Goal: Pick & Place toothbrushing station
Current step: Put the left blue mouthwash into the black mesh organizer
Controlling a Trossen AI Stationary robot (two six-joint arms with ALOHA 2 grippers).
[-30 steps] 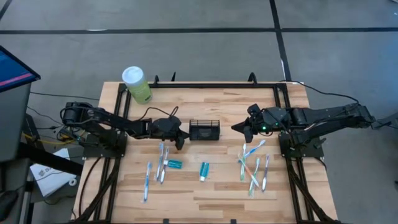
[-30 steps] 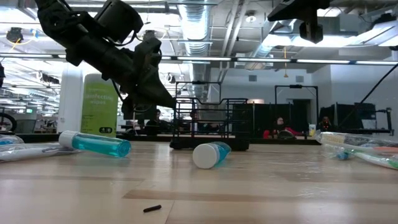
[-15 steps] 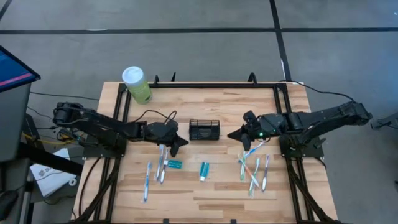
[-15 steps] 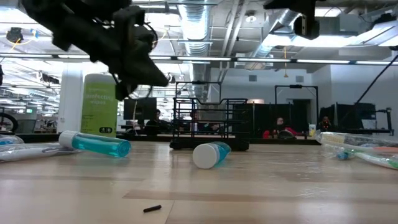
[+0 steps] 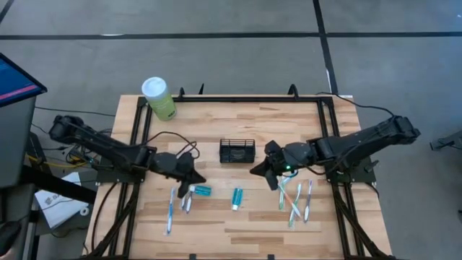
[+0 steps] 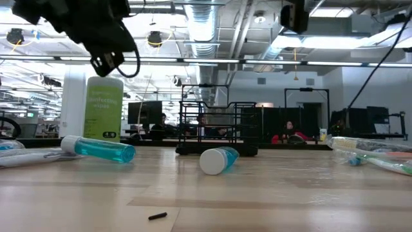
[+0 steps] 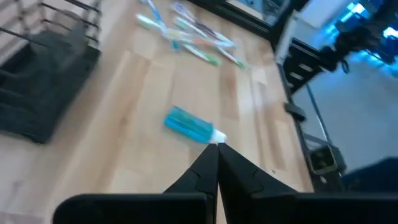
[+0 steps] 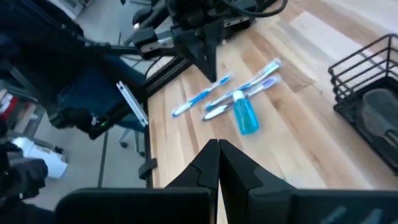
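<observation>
The toothbrushing station, a small black wire-mesh caddy [image 5: 237,151], stands on its base at the middle of the wooden table and also shows in the low view [image 6: 215,129]. My left gripper [image 5: 201,180] is shut and hovers near-left of the caddy, above a blue bottle [image 5: 201,190]. My right gripper [image 5: 253,172] is shut and hovers near-right of the caddy. Neither holds anything. The left wrist view shows the caddy [image 7: 43,93] off to one side; the right wrist view shows its corner [image 8: 373,93].
A green canister with a white lid [image 5: 159,97] stands at the far left corner. Toothbrushes lie in a left group [image 5: 180,198] and a right group [image 5: 296,198]. A second blue bottle [image 5: 237,198] lies on its side near the caddy. A small dark bit [image 6: 157,216] lies near the front edge.
My left gripper has drawn back from the caddy toward the table's near and left edges and has risen. My right gripper has gone toward the table's left and near edges, coming in front of the caddy's right side. Both stayed shut. The caddy has not moved.
</observation>
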